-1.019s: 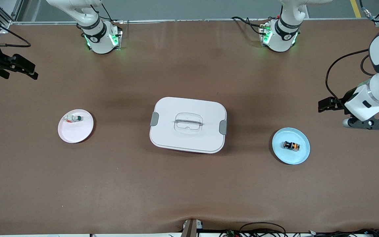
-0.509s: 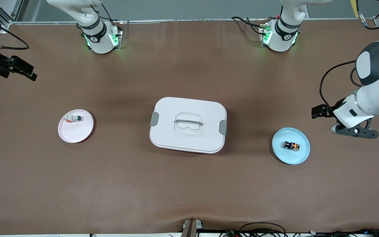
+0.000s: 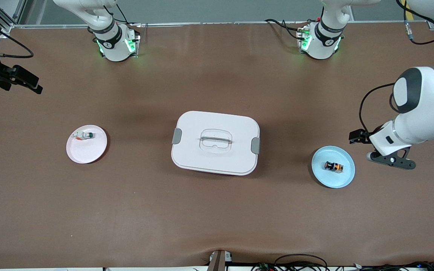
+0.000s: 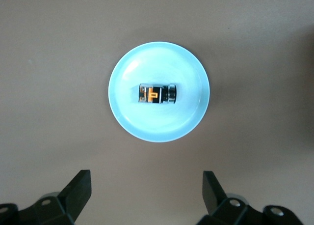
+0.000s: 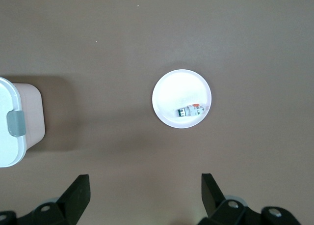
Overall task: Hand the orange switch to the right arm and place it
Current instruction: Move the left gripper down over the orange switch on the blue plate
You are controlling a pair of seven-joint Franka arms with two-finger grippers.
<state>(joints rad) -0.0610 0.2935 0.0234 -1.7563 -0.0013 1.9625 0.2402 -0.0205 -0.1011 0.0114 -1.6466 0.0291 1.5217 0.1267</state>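
Observation:
The orange switch is a tiny black part with orange marks. It lies on its side in a light blue plate toward the left arm's end of the table. My left gripper hangs open in the air just off that plate's rim, holding nothing. In the left wrist view, the orange switch rests mid-plate, ahead of the wide-apart left gripper. My right gripper waits open and empty over the right arm's end of the table, with its spread clear in its own wrist view.
A white lidded box with grey clips stands mid-table, and its corner shows in the right wrist view. A pale pink plate near the right arm's end holds a small white, green-capped switch, also visible from the right wrist.
The left arm has swung in toward the blue plate, carrying its open gripper closer to the rim. The right gripper has barely shifted. The switch and plates have not moved.

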